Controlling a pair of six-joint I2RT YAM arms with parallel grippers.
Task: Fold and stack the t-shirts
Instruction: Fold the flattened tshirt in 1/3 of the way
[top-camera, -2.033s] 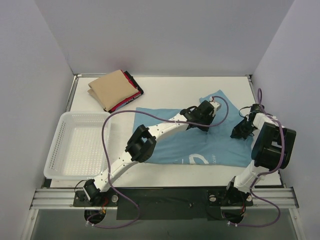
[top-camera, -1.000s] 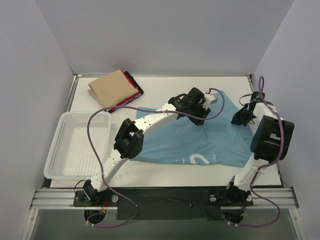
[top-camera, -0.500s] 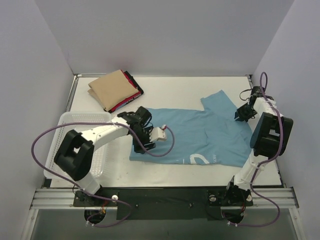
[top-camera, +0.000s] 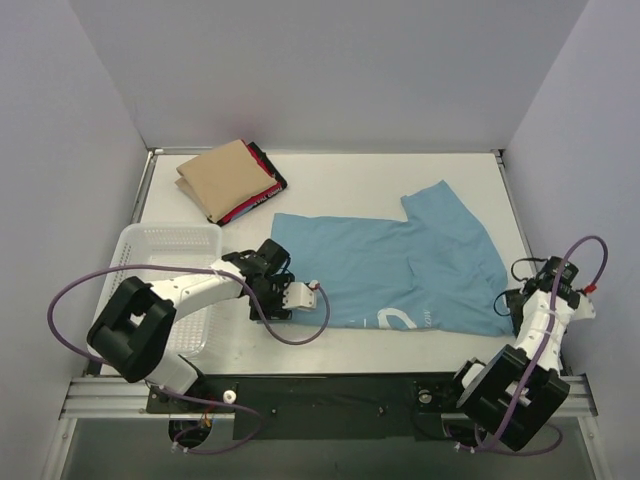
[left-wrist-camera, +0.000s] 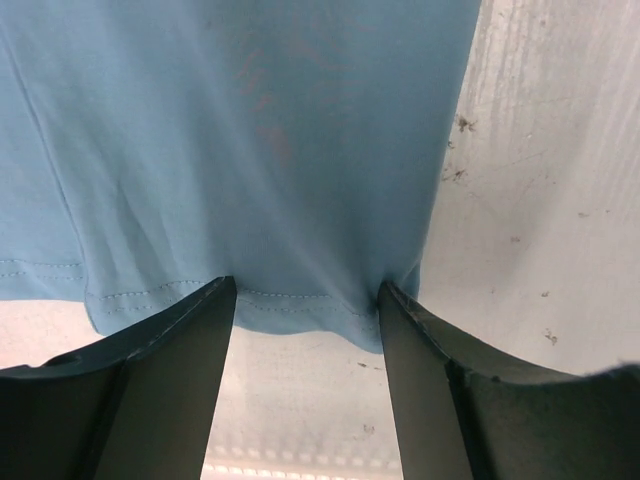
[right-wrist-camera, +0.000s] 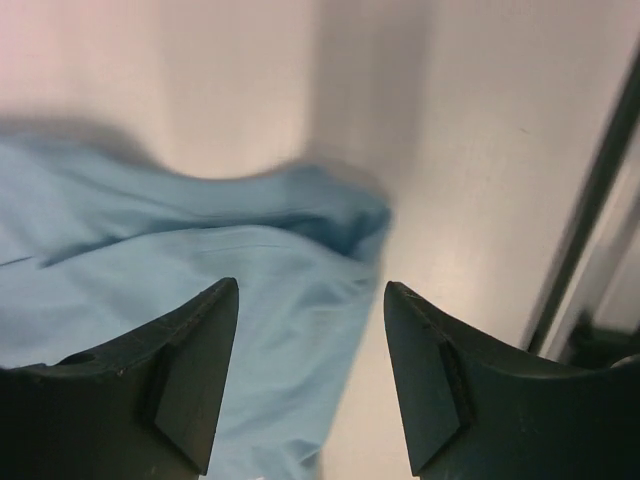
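A light blue t-shirt (top-camera: 400, 265) lies spread flat mid-table, a white print near its front edge. My left gripper (top-camera: 272, 300) is low at the shirt's left hem, by the front corner. In the left wrist view it is open (left-wrist-camera: 305, 290), and the stitched hem of the shirt (left-wrist-camera: 250, 150) lies between its fingertips, unpinched. My right gripper (top-camera: 510, 298) hovers at the shirt's front right corner. It is open (right-wrist-camera: 310, 290) over a rumpled edge of blue cloth (right-wrist-camera: 200, 260). A folded tan t-shirt (top-camera: 225, 178) rests on a red-and-black one (top-camera: 265, 187) at the back left.
A white mesh basket (top-camera: 130, 255) stands along the left side, right behind my left forearm. Purple cables loop off both arms. A metal rail (top-camera: 520, 220) borders the table's right edge beside my right gripper.
My left arm swung from the shirt's middle to its left hem, and the shirt now lies flat. My right arm came from the far sleeve to the front right corner and opened.
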